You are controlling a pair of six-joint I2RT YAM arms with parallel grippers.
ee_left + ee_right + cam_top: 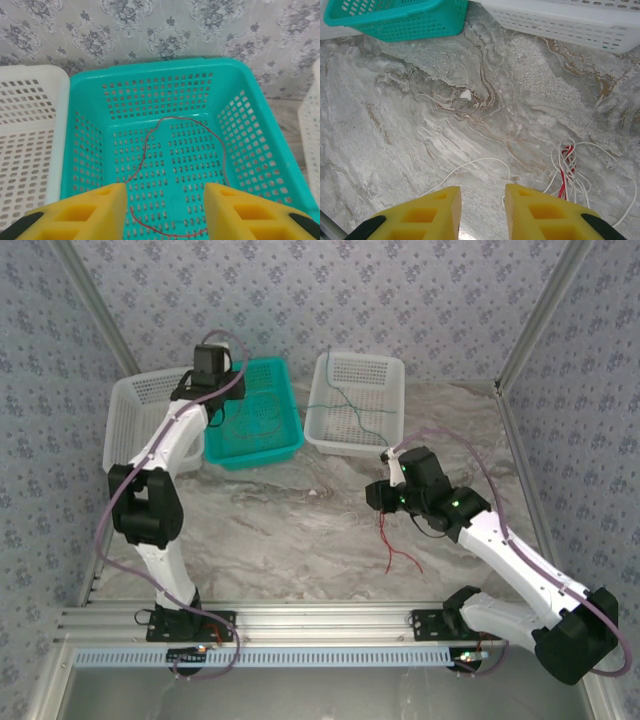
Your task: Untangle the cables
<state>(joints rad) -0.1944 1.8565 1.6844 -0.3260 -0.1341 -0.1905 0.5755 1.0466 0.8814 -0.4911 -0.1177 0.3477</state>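
Observation:
A thin red cable [144, 154] lies in a loose loop on the floor of the teal basket [85, 150]. My left gripper [164, 192] hangs open above that basket [255, 415], nothing between its yellow fingers. A green cable [345, 402] lies in the right white basket [358, 405]. On the marble table a small knot of white and red cables [565, 165] rests just right of my open right gripper [482, 192], and one white strand [490, 158] curves in front of the fingertips. In the top view the right gripper [382, 498] is above the red cable ends [397, 548].
A second white basket [135, 415] stands left of the teal one, against the wall. The three baskets line the back of the table [280, 530]. A metal rail [300, 620] runs along the near edge by the arm bases.

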